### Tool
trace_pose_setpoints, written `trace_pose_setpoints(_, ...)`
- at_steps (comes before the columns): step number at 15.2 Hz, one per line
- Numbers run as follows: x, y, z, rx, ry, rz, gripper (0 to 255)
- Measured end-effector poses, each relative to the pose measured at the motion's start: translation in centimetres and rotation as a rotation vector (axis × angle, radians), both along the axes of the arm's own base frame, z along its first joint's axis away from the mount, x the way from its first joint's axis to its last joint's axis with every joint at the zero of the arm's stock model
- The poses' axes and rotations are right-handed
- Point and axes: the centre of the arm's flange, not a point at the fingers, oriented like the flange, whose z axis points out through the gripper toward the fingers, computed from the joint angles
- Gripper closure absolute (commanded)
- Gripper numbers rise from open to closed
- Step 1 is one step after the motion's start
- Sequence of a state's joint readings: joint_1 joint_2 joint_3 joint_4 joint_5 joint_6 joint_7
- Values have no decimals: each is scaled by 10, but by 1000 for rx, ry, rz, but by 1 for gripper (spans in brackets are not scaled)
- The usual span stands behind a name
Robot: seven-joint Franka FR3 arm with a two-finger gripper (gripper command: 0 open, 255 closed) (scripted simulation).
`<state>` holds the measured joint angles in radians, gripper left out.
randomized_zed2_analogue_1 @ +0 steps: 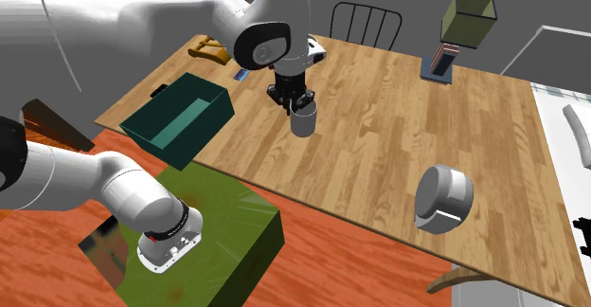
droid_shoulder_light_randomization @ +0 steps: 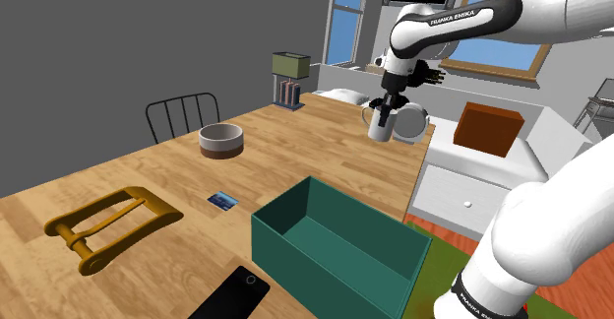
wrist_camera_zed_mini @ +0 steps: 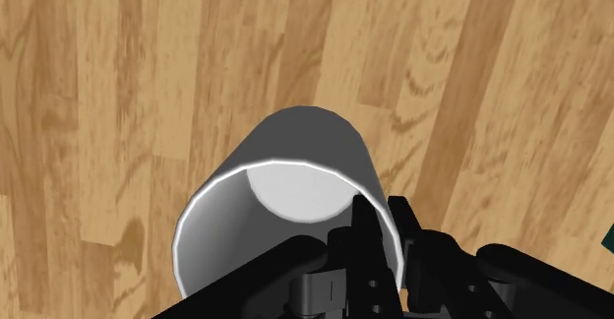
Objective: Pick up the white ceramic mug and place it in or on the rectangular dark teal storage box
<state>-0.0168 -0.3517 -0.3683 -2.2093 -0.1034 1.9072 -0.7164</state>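
A white-grey mug (droid_shoulder_light_randomization: 380, 127) hangs upright from my gripper (droid_shoulder_light_randomization: 385, 107) above the far part of the wooden table (droid_shoulder_light_randomization: 295, 159). The fingers are shut on its rim, one inside the mug and one outside (wrist_camera_zed_mini: 366, 230). The second exterior view has the mug (randomized_zed2_analogue_1: 303, 121) under the gripper (randomized_zed2_analogue_1: 296, 102), over the table to the right of the box. The dark teal rectangular box (droid_shoulder_light_randomization: 315, 268) stands open-topped at the table's near edge, well toward the shoulder view's lower left of the mug. Nothing lies in the box (randomized_zed2_analogue_1: 216, 116).
A grey-white bowl (droid_shoulder_light_randomization: 220, 140), a small card (droid_shoulder_light_randomization: 222, 201), a yellow wooden frame (droid_shoulder_light_randomization: 108, 223) and a black phone (droid_shoulder_light_randomization: 231, 292) lie on the table. A grey round pot (randomized_zed2_analogue_1: 443, 199) lies on its side by the table's edge. A lamp (droid_shoulder_light_randomization: 290, 65) and books (droid_shoulder_light_randomization: 288, 93) stand at the far corner.
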Motion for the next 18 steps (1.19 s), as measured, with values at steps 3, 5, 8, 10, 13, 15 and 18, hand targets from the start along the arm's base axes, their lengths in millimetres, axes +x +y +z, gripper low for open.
trace_pose_setpoints(3,1,0,16,0,0,0,255)
trace_pose_setpoints(5,1,1,26,0,0,0,255)
trace_pose_setpoints(8,1,0,42,0,0,0,255)
trace_pose_setpoints(10,-2,5,50,0,0,0,255)
trace_pose_setpoints(13,-13,39,56,1,0,2,255)
trace_pose_setpoints(15,-19,65,58,1,0,2,255)
trace_pose_setpoints(18,-33,102,59,0,0,1,255)
